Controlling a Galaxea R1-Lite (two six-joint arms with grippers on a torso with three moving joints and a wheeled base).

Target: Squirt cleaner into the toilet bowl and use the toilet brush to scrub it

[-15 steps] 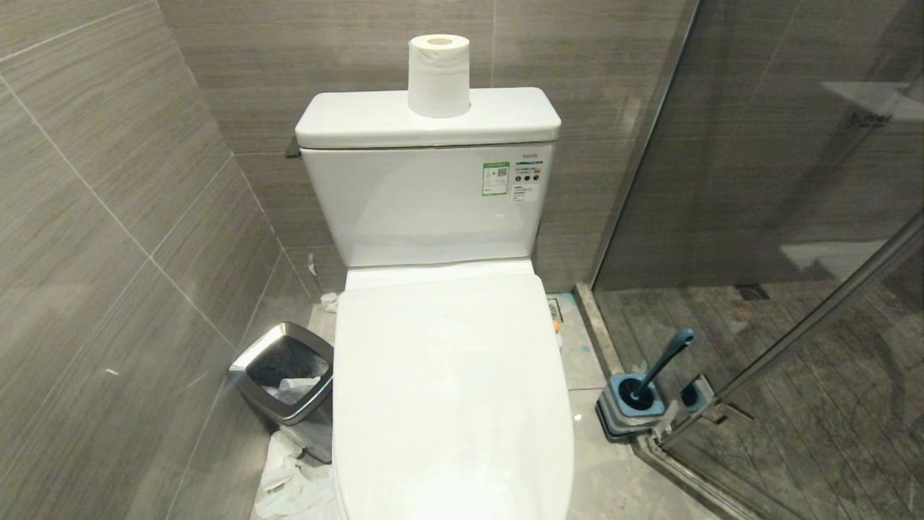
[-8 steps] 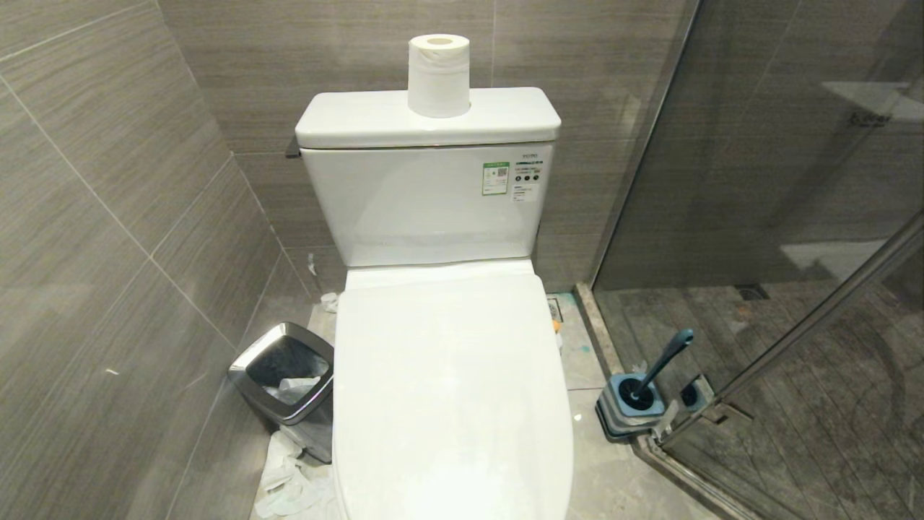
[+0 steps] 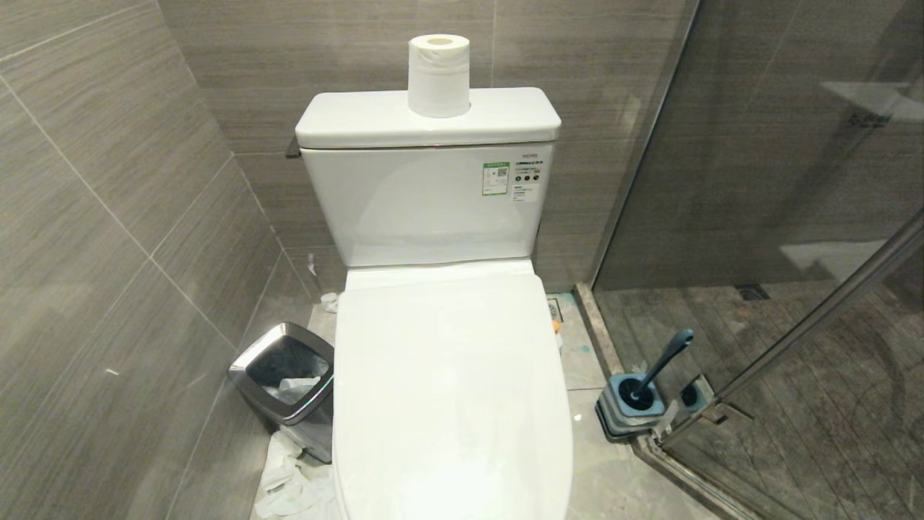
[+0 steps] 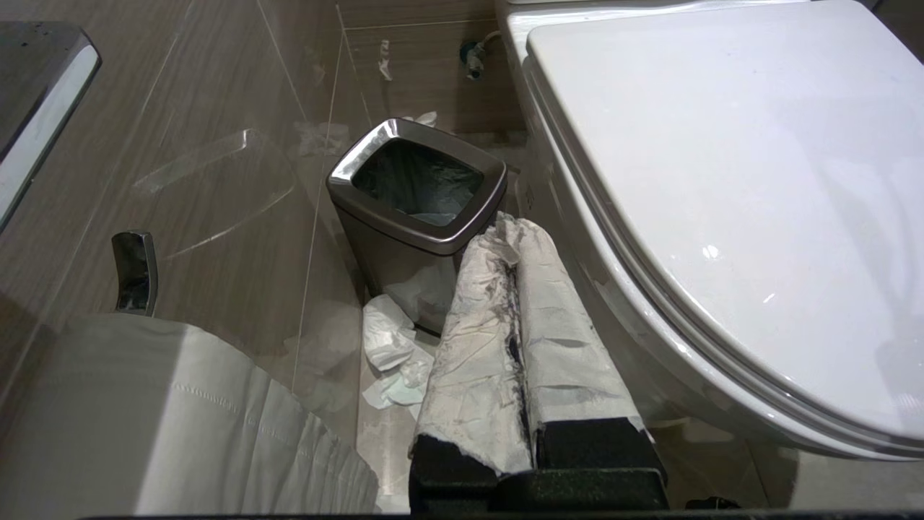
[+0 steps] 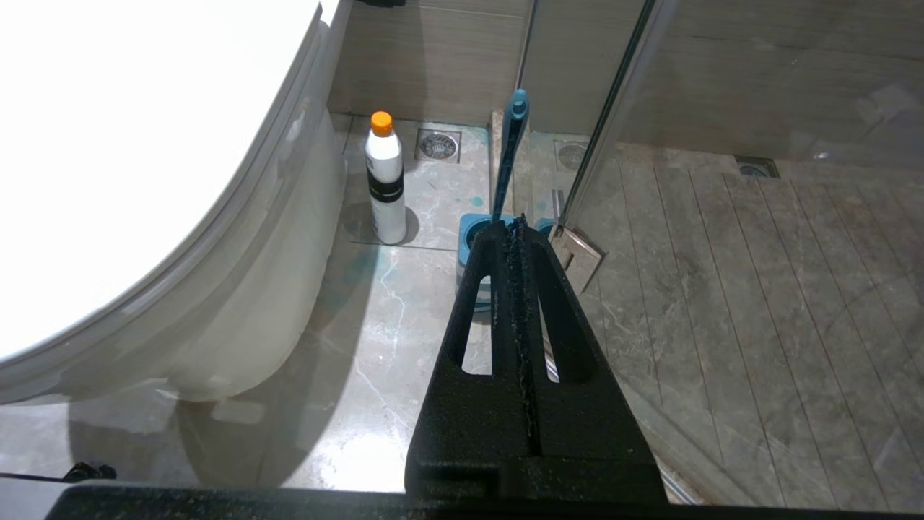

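The white toilet's lid is down and hides the inside of the toilet bowl; the bowl's outer wall shows in the right wrist view. The cleaner, a white bottle with an orange cap, stands on the floor beside the bowl. The toilet brush stands in its blue-grey holder by the shower door. Neither gripper is in the head view. My left gripper, its fingers wrapped in white, is shut and empty, low beside the bowl. My right gripper is shut and empty, pointing toward the holder.
A silver-rimmed waste bin stands left of the toilet with crumpled paper on the floor by it. A paper roll sits on the tank. The glass shower door closes off the right. A floor drain lies behind the cleaner.
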